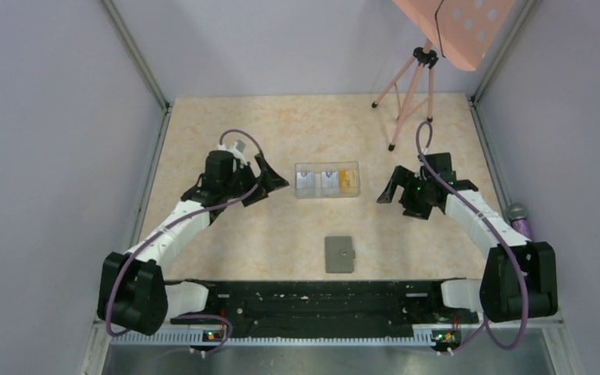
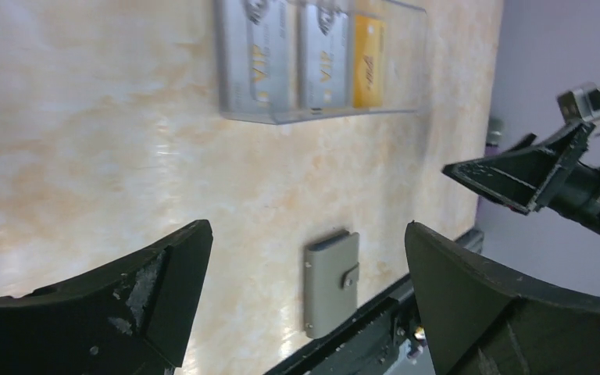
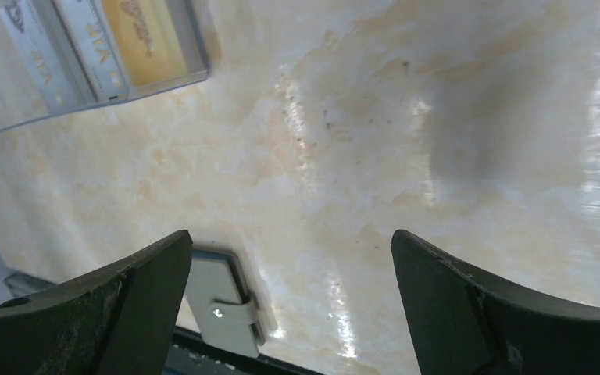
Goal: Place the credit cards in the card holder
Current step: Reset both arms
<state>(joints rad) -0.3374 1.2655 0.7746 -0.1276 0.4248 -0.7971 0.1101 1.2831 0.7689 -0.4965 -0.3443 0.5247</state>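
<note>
credit cards (image 1: pixel 327 182) lie inside a clear plastic box (image 1: pixel 298 166) near the middle of the table (image 1: pixel 226 125), one compartment each. the left and middle compartments hold pale grey cards and the right one holds an orange-yellow card. in the left wrist view the grey cards carry print that reads like "vip".

card holder (image 1: pixel 339 254) lies flat and closed on the table, nearer to the arm bases than the box and well apart from it. it is dark grey, and its small snap tab is folded over one edge.

left claw (image 1: pixel 270 186) hangs just left of the box with its fingers spread wide and nothing between them. right claw (image 1: pixel 394 195) hangs on the other side of the box, a little farther off, also spread wide and empty. both wrist views look down between the spread fingers at bare table, with the box at the top and the card holder lower down. neither claw touches the box, the cards or the card holder.

a pink tripod (image 1: pixel 408 98) stands at the far right corner of the table, under a pink perforated board (image 1: pixel 469 27).
</note>
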